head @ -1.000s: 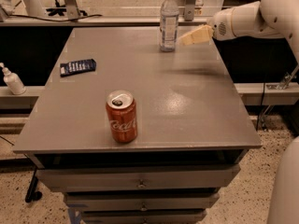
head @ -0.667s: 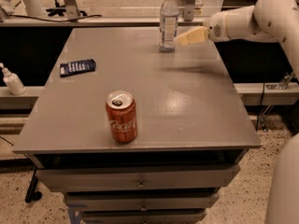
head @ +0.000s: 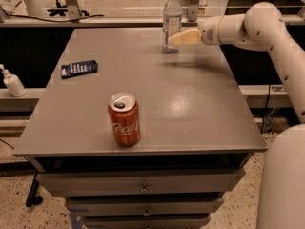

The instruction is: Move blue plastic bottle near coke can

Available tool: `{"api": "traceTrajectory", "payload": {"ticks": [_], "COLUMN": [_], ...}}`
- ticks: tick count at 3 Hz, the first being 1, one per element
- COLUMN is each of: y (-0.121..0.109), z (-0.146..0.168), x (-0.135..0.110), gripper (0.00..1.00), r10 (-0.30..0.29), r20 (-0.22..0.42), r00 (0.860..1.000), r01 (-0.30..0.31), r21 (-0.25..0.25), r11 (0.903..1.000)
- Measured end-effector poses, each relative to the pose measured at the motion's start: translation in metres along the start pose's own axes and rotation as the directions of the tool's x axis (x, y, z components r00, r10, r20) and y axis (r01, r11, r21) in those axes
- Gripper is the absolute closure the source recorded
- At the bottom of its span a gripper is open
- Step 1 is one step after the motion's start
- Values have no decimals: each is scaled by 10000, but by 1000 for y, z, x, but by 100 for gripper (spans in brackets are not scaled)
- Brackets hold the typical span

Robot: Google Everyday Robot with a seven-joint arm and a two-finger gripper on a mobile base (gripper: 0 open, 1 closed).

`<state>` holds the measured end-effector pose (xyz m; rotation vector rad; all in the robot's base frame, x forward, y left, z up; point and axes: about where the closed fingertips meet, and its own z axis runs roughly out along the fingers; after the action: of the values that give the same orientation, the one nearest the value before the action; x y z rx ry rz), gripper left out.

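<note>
The gripper (head: pixel 174 39) has edged left to the bottle (head: pixel 171 12); its grip I cannot tell. Next: grasp, carry to can (head: pixel 124 120).

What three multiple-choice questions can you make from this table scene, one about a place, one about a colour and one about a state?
1. Where is the gripper?
A. next to the blue plastic bottle, at the far edge of the table
B. down in front of the drawers
C. on the floor

2. What colour is the coke can?
A. green
B. red
C. yellow

3. How is the blue plastic bottle standing?
A. on its side
B. upright with its white cap on
C. upside down

Answers:
1 A: the arm reaches across the right edge and the gripper sits level with the bottle's lower half.
2 B: the can's body is red with white script.
3 B: the bottle stands on its base with the cap on top.
</note>
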<state>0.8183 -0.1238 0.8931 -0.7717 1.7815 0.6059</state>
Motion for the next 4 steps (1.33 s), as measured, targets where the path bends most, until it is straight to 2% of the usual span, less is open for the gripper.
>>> {"api": "traceTrajectory", "payload": {"ticks": [1, 3, 4], "y": [-5, -2, -1], "z": [21, 47, 40], "x": [-5, -16, -19], "gripper": [0, 41, 64], "r10": [-28, -132, -48], "r20": [425, 805, 897], "r00": [9991, 9967, 9960], "r01": [31, 159, 63], "r21": [-70, -323, -174], "r11": [10000, 9994, 9998]}}
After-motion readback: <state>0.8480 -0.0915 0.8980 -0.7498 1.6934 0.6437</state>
